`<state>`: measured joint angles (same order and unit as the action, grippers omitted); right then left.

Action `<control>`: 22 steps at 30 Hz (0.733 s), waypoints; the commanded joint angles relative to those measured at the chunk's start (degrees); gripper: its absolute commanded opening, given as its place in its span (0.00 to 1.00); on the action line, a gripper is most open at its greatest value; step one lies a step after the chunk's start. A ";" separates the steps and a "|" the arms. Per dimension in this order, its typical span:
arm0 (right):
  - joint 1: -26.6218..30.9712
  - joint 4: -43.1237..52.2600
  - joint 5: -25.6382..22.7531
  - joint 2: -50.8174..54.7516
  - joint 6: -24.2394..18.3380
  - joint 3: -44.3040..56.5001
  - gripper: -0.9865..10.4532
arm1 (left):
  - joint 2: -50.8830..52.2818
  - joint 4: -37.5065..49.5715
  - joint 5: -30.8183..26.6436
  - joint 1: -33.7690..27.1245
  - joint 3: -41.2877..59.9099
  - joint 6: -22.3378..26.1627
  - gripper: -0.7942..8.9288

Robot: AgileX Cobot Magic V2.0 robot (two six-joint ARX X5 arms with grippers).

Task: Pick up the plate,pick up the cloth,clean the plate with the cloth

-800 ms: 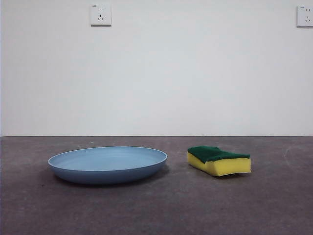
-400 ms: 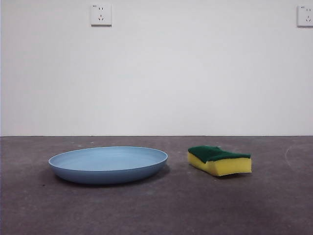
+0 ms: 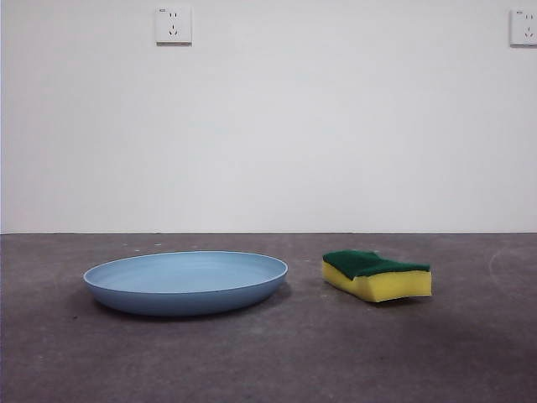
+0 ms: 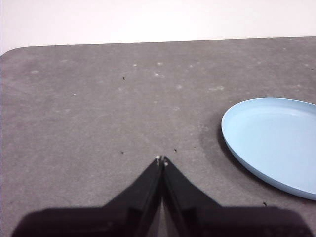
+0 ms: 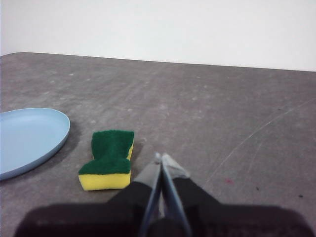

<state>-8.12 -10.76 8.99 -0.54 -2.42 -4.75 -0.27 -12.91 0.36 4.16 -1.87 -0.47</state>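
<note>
The light-blue plate (image 3: pixel 185 282) lies flat on the grey table, left of centre in the front view. It also shows in the left wrist view (image 4: pixel 274 143) and the right wrist view (image 5: pixel 27 138). The cloth, a yellow sponge with a dark green top (image 3: pixel 377 274), lies to the plate's right, apart from it, and shows in the right wrist view (image 5: pixel 109 158). My left gripper (image 4: pixel 161 159) is shut and empty, above bare table beside the plate. My right gripper (image 5: pixel 161 157) is shut and empty, still well short of the cloth. Neither gripper shows in the front view.
The grey table (image 3: pixel 277 361) meets a white wall with two sockets (image 3: pixel 173 25). The table's far edge (image 4: pixel 148 43) and rounded corner show in the left wrist view.
</note>
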 commanded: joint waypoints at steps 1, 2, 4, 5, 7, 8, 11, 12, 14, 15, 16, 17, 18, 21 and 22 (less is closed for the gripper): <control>0.15 1.75 -0.22 0.48 1.53 1.64 0.09 | 0.17 0.42 -0.09 -0.13 0.90 0.11 0.08; 0.15 1.73 -0.35 0.48 1.49 1.77 0.09 | 0.17 0.44 -0.09 -0.13 0.87 0.11 0.08; 0.13 1.79 -0.33 0.48 1.49 2.03 0.09 | 0.17 0.42 -0.09 -0.13 0.87 0.11 0.08; 0.13 1.79 -0.35 0.48 1.49 2.12 0.09 | 0.17 0.42 -0.09 -0.13 0.87 0.11 0.08; 0.13 2.23 -0.44 0.48 1.44 2.51 0.09 | 0.17 0.42 -0.09 -0.13 0.90 0.11 0.08; 0.13 2.67 -0.42 0.48 1.46 2.86 0.09 | 0.17 0.42 -0.09 -0.13 0.87 0.11 0.08; 0.13 4.15 -0.37 0.48 1.99 4.46 0.09 | 0.17 0.42 -0.09 -0.13 0.87 0.11 0.08; 0.11 4.02 -0.28 0.48 2.10 4.46 0.09 | 0.17 0.44 -0.09 -0.15 0.90 0.11 0.08; 0.07 4.31 -0.31 0.48 2.19 4.46 0.09 | 0.17 0.42 -0.09 -0.13 0.87 0.11 0.08; 0.07 4.31 -0.33 0.48 2.19 4.46 0.09 | 0.17 0.42 -0.09 -0.13 0.87 0.11 0.08; 0.07 4.28 -0.33 0.48 2.23 4.46 0.09 | 0.17 0.42 -0.09 -0.13 0.87 0.11 0.08; 0.07 4.13 -0.33 0.48 2.34 4.46 0.09 | 0.17 0.42 -0.09 -0.15 0.87 0.11 0.08; 0.07 3.67 -0.33 0.48 2.43 4.46 0.09 | 0.17 0.42 -0.09 -0.13 0.87 0.11 0.08; 0.07 0.70 -0.35 0.48 2.86 4.46 0.09 | 0.17 0.42 -0.09 -0.13 0.87 0.11 0.08; 0.07 0.79 -0.31 0.48 3.17 4.46 0.09 | 0.17 0.42 -0.09 -0.13 0.90 0.11 0.08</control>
<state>-8.12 -9.04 8.78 -0.23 -0.23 -0.86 -0.27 -12.78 0.32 4.16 -1.83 -0.49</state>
